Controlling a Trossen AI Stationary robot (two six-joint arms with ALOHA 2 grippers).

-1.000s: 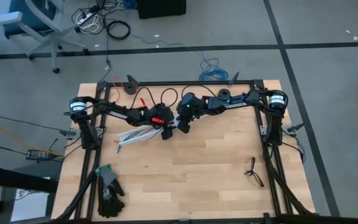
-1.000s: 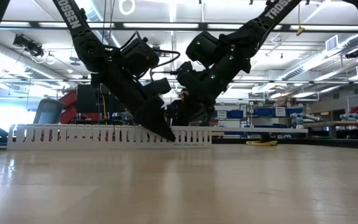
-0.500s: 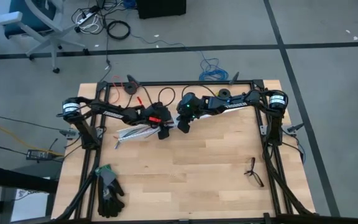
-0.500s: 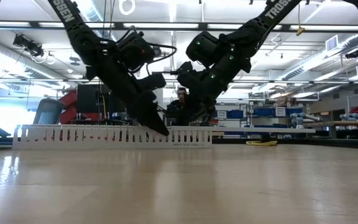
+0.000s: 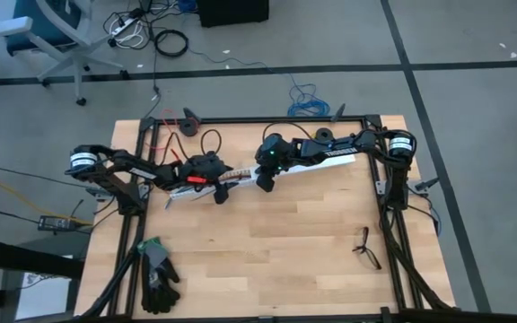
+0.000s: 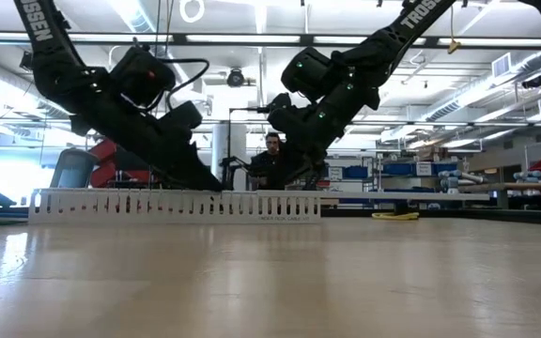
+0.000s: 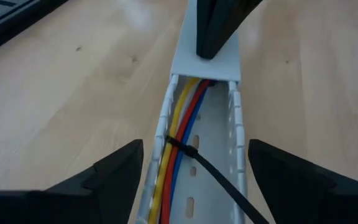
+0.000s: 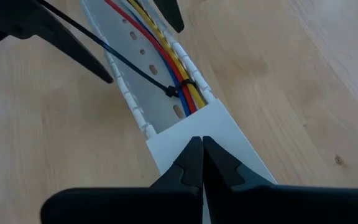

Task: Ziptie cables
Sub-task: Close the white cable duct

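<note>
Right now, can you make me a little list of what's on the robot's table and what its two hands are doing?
cables: red, yellow and blue, lying inside the white channel
ziptie: black, looped around the cables, tail sticking out
left gripper: open, fingers either side of the channel
right gripper: shut, pressing on the channel's cover
also on table: black gloves

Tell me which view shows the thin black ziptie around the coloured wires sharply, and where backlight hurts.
Both wrist views are sharp: thin black ziptie loops the coloured wires inside the white slotted channel. Low view: bright ceiling lights leave both arms silhouetted, wires hidden. High view: too small to show it.
</note>
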